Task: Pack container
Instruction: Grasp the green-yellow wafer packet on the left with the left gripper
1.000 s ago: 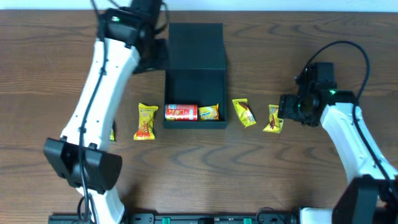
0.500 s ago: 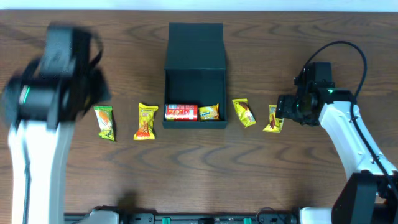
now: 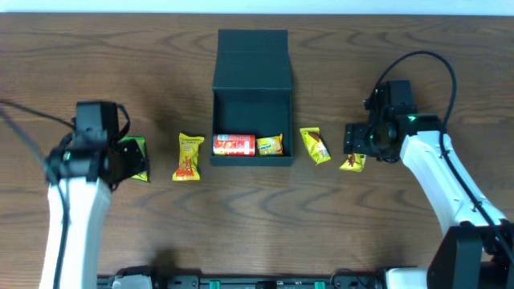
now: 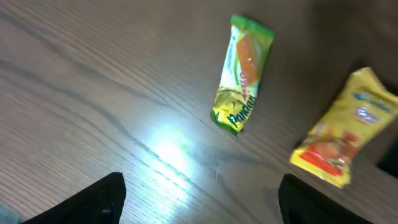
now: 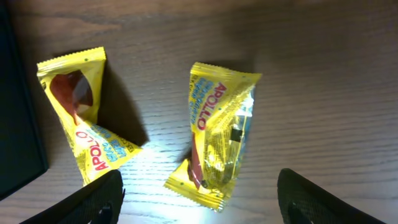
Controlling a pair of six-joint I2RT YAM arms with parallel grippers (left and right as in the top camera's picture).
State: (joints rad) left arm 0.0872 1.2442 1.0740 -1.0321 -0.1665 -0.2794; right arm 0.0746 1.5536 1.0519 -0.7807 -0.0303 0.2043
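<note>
The dark teal container [image 3: 250, 103] stands open at table centre, its lid [image 3: 252, 58] folded back. Inside along the front wall lie a red can [image 3: 234, 145] and a yellow packet [image 3: 270, 145]. My left gripper [image 3: 120, 160] is open and empty, well above a green packet [image 3: 138, 154], which shows ahead of the fingers in the left wrist view [image 4: 244, 74] beside a yellow packet [image 4: 345, 146]. My right gripper [image 3: 357, 148] is open over a yellow packet [image 3: 353, 162]; the right wrist view [image 5: 199, 205] shows that packet [image 5: 217, 134] between the fingers.
Another yellow packet [image 3: 189, 156] lies left of the container, and one [image 3: 316, 145] lies just right of it, also in the right wrist view [image 5: 84, 121]. The container's dark wall [image 5: 15, 124] shows at that view's left edge.
My left arm swung from left of the container's lid out to the left front and came down over the green packet. My right gripper shifted slightly left over its yellow packet.
</note>
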